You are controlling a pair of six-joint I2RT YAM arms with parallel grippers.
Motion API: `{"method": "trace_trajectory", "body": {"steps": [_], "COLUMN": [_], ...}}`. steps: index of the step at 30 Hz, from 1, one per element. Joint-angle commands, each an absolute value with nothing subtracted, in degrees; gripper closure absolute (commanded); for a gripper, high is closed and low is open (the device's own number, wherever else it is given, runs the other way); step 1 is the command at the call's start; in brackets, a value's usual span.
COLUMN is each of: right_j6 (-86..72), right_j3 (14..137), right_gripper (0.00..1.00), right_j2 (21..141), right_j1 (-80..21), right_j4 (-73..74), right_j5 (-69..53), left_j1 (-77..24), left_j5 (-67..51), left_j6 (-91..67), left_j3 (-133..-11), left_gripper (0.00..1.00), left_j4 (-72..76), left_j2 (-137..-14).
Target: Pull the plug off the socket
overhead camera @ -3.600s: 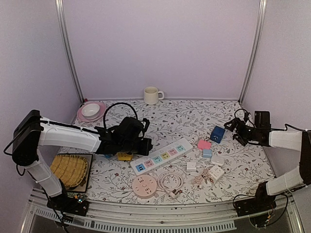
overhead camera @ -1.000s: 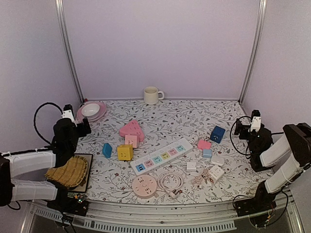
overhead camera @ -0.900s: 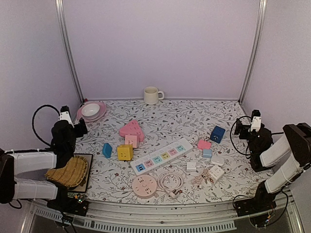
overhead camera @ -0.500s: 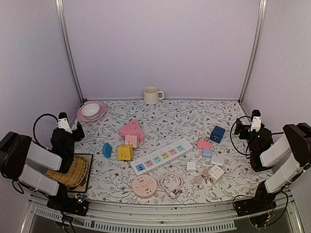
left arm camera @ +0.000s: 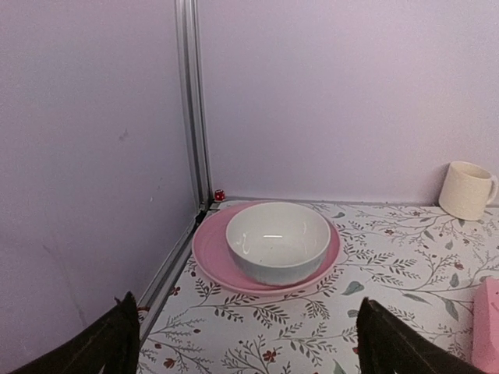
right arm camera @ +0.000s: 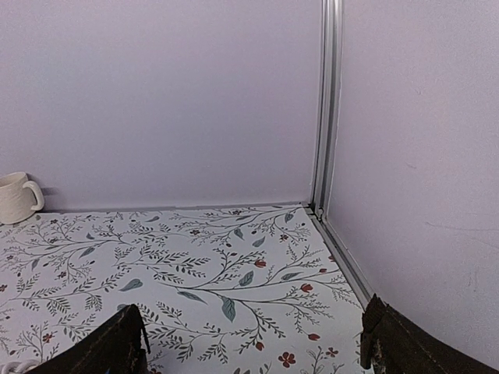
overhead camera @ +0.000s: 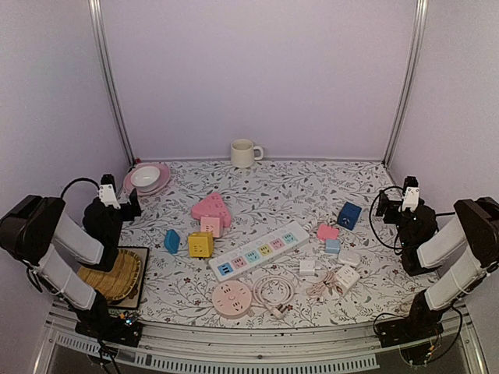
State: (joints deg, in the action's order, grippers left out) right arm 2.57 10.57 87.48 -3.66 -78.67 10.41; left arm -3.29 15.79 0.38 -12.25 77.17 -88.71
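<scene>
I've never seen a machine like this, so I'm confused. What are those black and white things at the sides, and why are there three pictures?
Those are two robot arms, the left arm and the right arm, folded back at the table's sides. The big picture comes from a camera up above. The other two come from a small camera on each arm's wrist. The dark shapes in their bottom corners are the jaws, open and holding nothing. The left wrist camera looks at a white bowl on a pink plate, and both wrist cameras see the cream mug. On the flowery table lie a long white power strip, a round pink socket, a yellow cube socket, a blue cube and a coiled white cable.
</scene>
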Motion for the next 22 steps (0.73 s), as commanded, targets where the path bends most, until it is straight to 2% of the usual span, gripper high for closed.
{"method": "trace_trajectory", "body": {"steps": [1,22], "right_j6": [2.04,1.68], "right_j3": [11.47,11.80], "right_gripper": [0.01,0.01], "right_j2": [88.07,88.02], "right_j1": [-3.25,-2.95], "right_j4": [-78.77,-77.95], "right_j5": [11.42,10.97], "left_j1": [-2.64,-2.71], "left_j5": [11.14,10.99], "left_j6": [1.90,2.02], "left_j3": [-13.52,-13.36], "left_gripper": [0.03,0.03], "left_j4": [76.15,76.55], "left_j2": [-89.11,-89.12]}}
